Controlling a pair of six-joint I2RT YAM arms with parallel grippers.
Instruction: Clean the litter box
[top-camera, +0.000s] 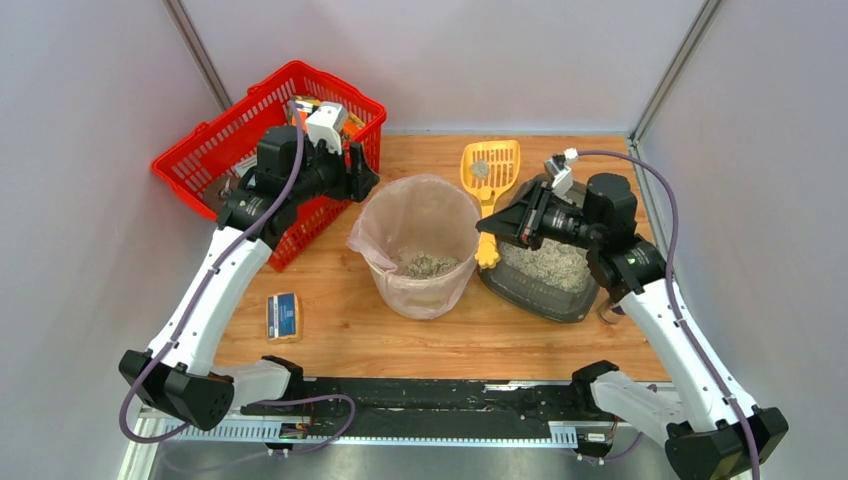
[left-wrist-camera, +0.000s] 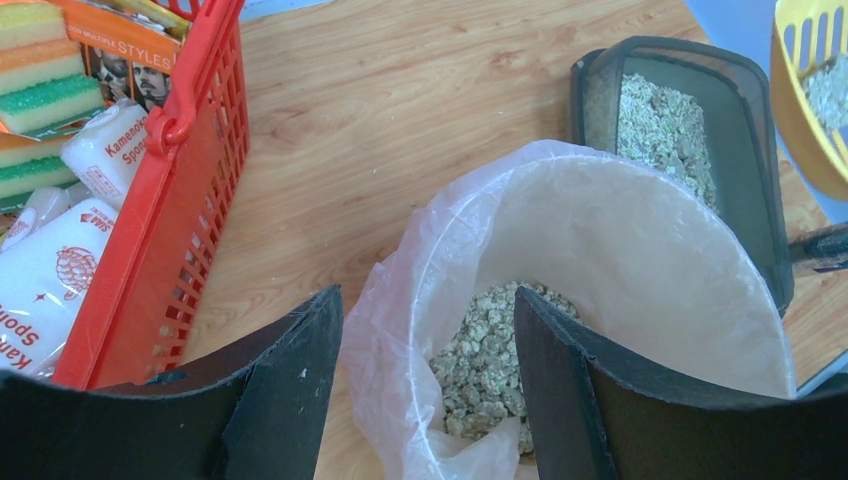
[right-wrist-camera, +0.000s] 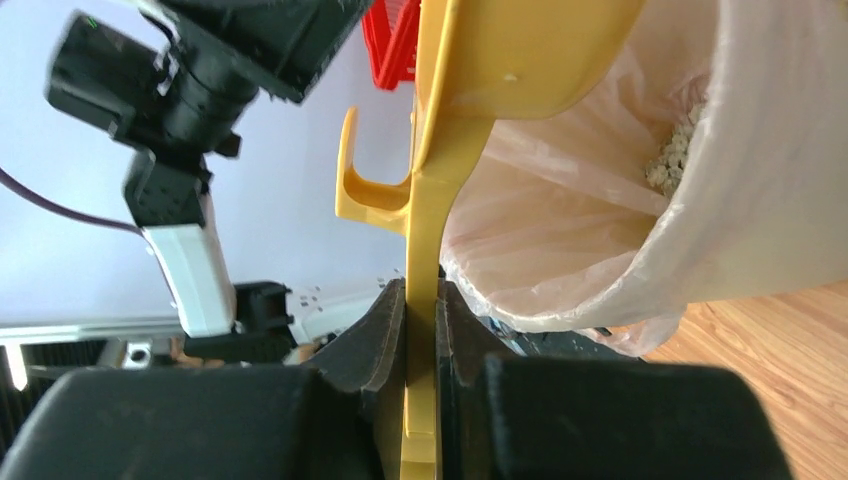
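Observation:
The litter box (top-camera: 532, 296), a dark grey tray of pale gravelly litter, sits right of the bin; the left wrist view shows its rim (left-wrist-camera: 762, 200). My right gripper (top-camera: 498, 224) is shut on the handle of a yellow slotted scoop (top-camera: 491, 165), which is raised at the bin's right side with a little litter on it. The right wrist view shows the handle (right-wrist-camera: 423, 250) pinched between both pads of that gripper (right-wrist-camera: 422, 300). My left gripper (top-camera: 361, 172) hangs open by the bin's back-left rim, and its jaws (left-wrist-camera: 428, 310) hold nothing.
The round beige bin (top-camera: 418, 290) with a clear bag liner stands mid-table with litter clumps at its bottom (left-wrist-camera: 480, 360). A red mesh basket (top-camera: 200, 165) with sponge packs fills the back left. A small sponge pack (top-camera: 284, 315) lies at front left. Walls enclose the table.

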